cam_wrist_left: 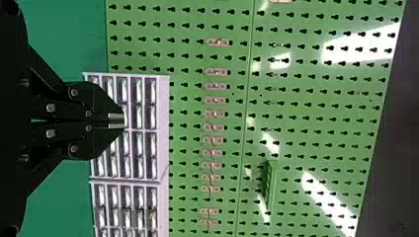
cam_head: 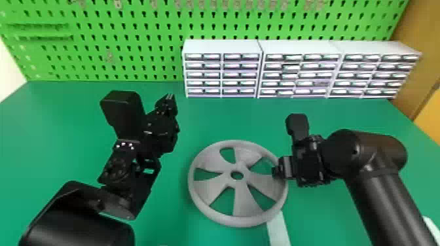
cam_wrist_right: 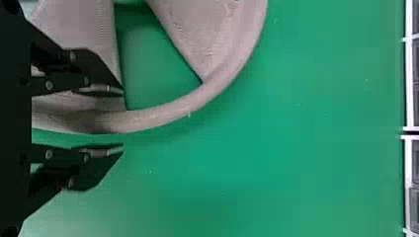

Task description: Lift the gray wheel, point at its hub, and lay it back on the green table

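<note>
**Left arm (cam_head: 78,216) looming at your lower left, wheel sitting flat mid-frame**

So you're looking at the gray wheel (cam_head: 242,202) lying on the green table (cam_head: 163,229), around the lower middle of the head view. Your right gripper (cam_wrist_right: 123,120) is standing partly open at the wheel's right side, and its fingers (cam_wrist_right: 101,81) are straddling the rim (cam_wrist_right: 197,98) without gripping it. Your left gripper (cam_wrist_left: 123,120) is pointing up and away from the hub (cam_head: 236,183), tips together, nothing between them.

Progress-wise, nothing's being lifted or pointed at. You might be setting up the grab or just letting go; I can't tell which. If you're starting, the lift, the pointing and the laying back are all remaining. If you're finishing, you're probably only needing to back the right one off without snagging a spoke.

Containers: white drawer cabinets (cam_head: 221,48) are lining the upper right, drawers apparently sitting shut, so you're not getting a look at what they're holding.
</note>
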Robot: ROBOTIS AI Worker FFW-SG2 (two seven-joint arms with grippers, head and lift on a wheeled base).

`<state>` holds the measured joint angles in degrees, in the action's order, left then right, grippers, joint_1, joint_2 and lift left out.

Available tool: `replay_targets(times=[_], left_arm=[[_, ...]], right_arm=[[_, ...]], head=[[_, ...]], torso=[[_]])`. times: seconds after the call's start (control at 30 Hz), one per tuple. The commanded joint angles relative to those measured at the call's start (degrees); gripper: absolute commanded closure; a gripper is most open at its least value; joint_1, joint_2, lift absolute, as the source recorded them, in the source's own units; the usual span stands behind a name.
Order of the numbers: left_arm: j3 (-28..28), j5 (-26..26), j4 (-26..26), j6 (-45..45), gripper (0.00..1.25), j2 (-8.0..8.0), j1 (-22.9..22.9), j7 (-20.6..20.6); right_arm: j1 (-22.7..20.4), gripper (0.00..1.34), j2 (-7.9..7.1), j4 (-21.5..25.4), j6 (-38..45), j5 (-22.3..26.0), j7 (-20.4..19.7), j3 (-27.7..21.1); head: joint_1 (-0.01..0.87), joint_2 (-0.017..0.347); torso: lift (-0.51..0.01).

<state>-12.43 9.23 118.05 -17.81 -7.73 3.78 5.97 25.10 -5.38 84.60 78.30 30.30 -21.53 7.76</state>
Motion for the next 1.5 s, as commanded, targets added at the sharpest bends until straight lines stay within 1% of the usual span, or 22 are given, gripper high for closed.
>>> replay_targets(times=[0.0, 0.13, 0.17, 0.2, 0.3, 0.63, 0.83, 1.0, 1.1, 1.17, 1.2, 1.27, 1.47], left_arm=[[-0.05, 0.0, -0.1, -0.03, 1.2, 0.0, 0.0, 0.0], [-0.05, 0.0, -0.1, -0.03, 1.2, 0.0, 0.0, 0.0], [-0.05, 0.0, -0.1, 0.05, 1.2, 0.0, 0.0, 0.0], [-0.05, 0.0, -0.1, 0.05, 1.2, 0.0, 0.0, 0.0], [-0.14, 0.0, -0.1, -0.03, 1.2, 0.0, -0.09, 0.0], [-0.14, 0.0, -0.19, 0.05, 1.2, 0.0, -0.17, 0.0], [-0.14, 0.09, -0.19, 0.05, 1.2, 0.0, -0.09, 0.0], [-0.05, 0.09, -0.19, 0.05, 1.2, 0.0, 0.0, 0.0], [-0.05, 0.09, -0.28, 0.05, 1.2, 0.0, 0.0, 0.0], [-0.05, 0.09, -0.28, 0.05, 1.2, 0.0, 0.09, 0.0], [0.04, 0.09, -0.28, 0.05, 1.2, 0.0, 0.09, 0.0], [0.13, 0.09, -0.28, 0.05, 1.2, 0.0, 0.18, 0.0], [0.57, -0.18, -0.37, 0.05, 1.2, 0.09, 0.35, 0.09]], right_arm=[[0.04, 0.42, -0.07, 0.04, -0.08, 0.29, 0.0, -0.02], [0.13, 0.11, -0.07, 0.13, -0.08, 0.47, 0.0, 0.06], [0.13, 0.07, -0.07, 0.13, -0.08, 0.55, 0.0, 0.06], [0.13, 0.06, -0.16, 0.13, -0.08, 0.55, 0.0, 0.06], [0.13, 0.1, -0.25, 0.13, -0.08, 0.55, 0.0, 0.15], [-0.23, 0.1, -0.51, 0.3, -0.43, 0.82, 0.0, -0.02], [-2.42, 0.1, -1.04, 4.78, -5.27, 0.82, 0.0, -0.46], [-3.65, 0.1, -2.18, 8.65, -10.28, 0.73, 0.26, -0.55], [-5.23, 0.1, -3.68, 11.46, -17.13, 0.73, 1.76, 0.5], [-6.47, 0.1, -4.29, 12.96, -21.26, 0.55, 2.11, 0.77], [-7.26, 0.1, -4.56, 14.1, -23.64, 0.03, 2.28, 0.77], [-8.4, 0.1, -4.56, 15.59, -26.89, -1.56, 3.34, 0.68], [-11.91, 0.11, -3.06, 19.55, -36.03, -9.91, 8.7, -1.25]], head=[[0.692, 0.048], [0.692, 0.048], [0.692, 0.048], [0.692, 0.048], [0.692, 0.048], [0.692, 0.048], [0.692, 0.048], [0.692, 0.048], [0.692, 0.048], [0.692, 0.048], [0.692, 0.048], [0.692, 0.048], [0.692, 0.048]], torso=[[-0.093], [-0.093], [-0.093], [-0.093], [-0.093], [-0.093], [-0.093], [-0.093], [-0.093], [-0.093], [-0.093], [-0.093], [-0.093]])
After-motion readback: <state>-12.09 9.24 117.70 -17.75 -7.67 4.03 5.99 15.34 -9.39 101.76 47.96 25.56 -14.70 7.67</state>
